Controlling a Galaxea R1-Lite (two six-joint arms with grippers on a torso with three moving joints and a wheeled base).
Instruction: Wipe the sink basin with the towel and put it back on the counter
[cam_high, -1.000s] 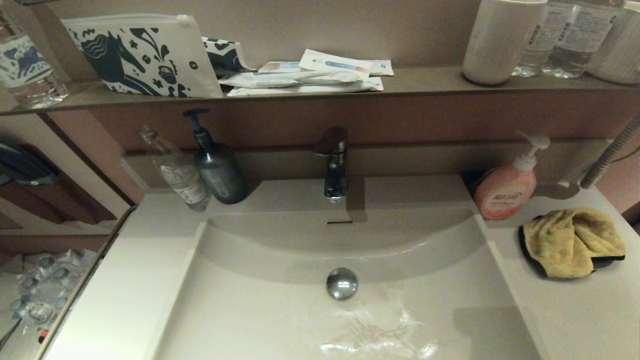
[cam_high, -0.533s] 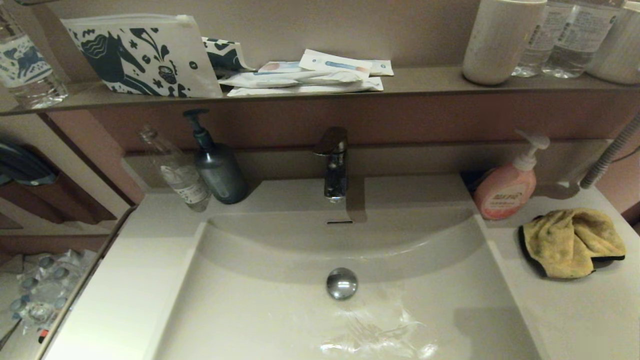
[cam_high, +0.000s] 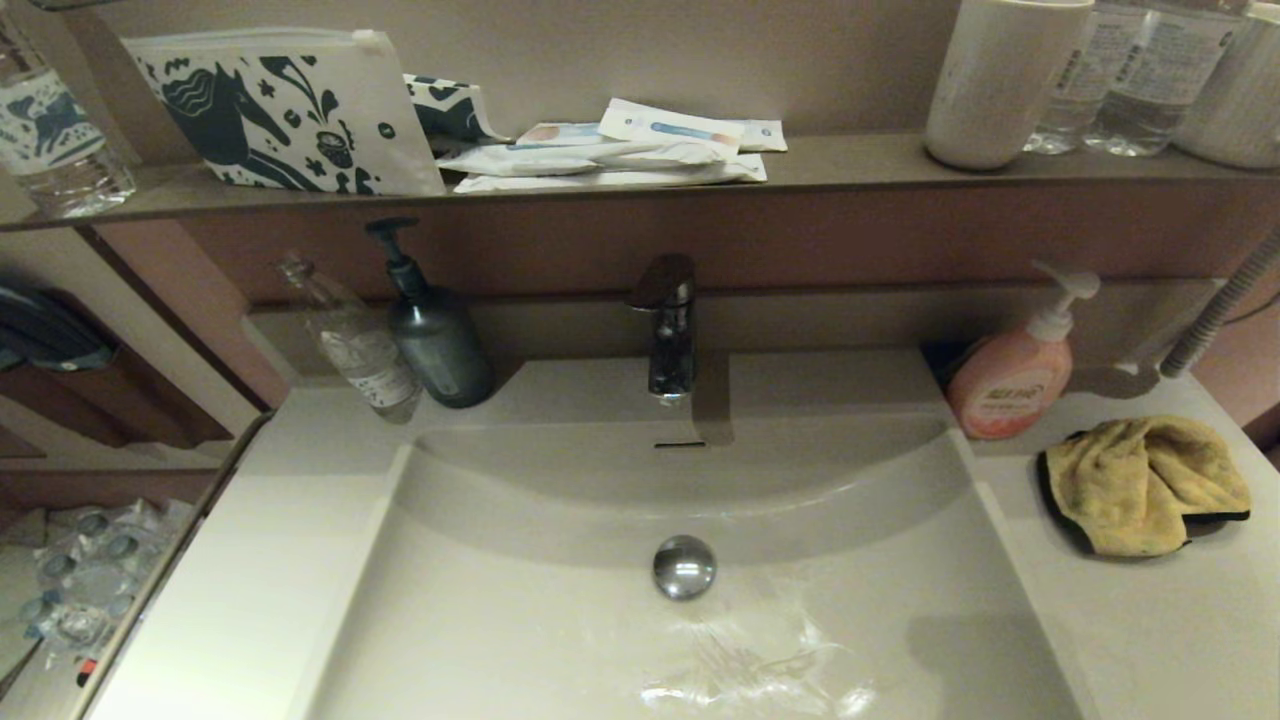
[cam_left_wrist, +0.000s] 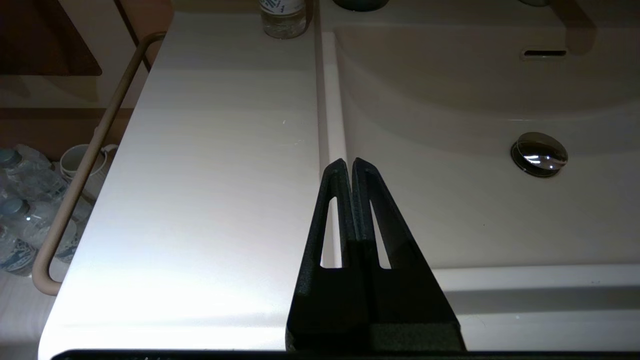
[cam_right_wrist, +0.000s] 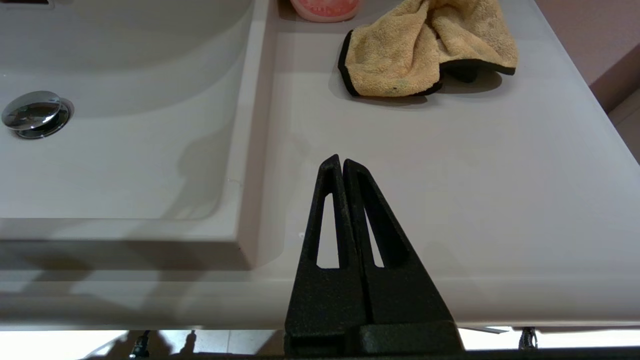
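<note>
The mustard-yellow towel (cam_high: 1145, 483) lies crumpled on the counter (cam_high: 1150, 620) at the right, beside the pink soap bottle (cam_high: 1010, 378); the right wrist view shows the towel (cam_right_wrist: 425, 47) too. The off-white sink basin (cam_high: 560, 620) has a chrome drain plug (cam_high: 684, 566) and wet streaks near its front. Neither gripper appears in the head view. My right gripper (cam_right_wrist: 341, 161) is shut and empty, hovering over the counter (cam_right_wrist: 475, 190) near its front edge, short of the towel. My left gripper (cam_left_wrist: 348, 163) is shut and empty above the basin's left rim (cam_left_wrist: 330, 125).
A chrome tap (cam_high: 668, 325) stands behind the basin. A dark pump bottle (cam_high: 435, 335) and a clear bottle (cam_high: 355, 345) stand at the back left. The brown-grey shelf (cam_high: 850, 160) above carries a pouch, packets and cups. A rail (cam_left_wrist: 80, 185) runs along the counter's left side.
</note>
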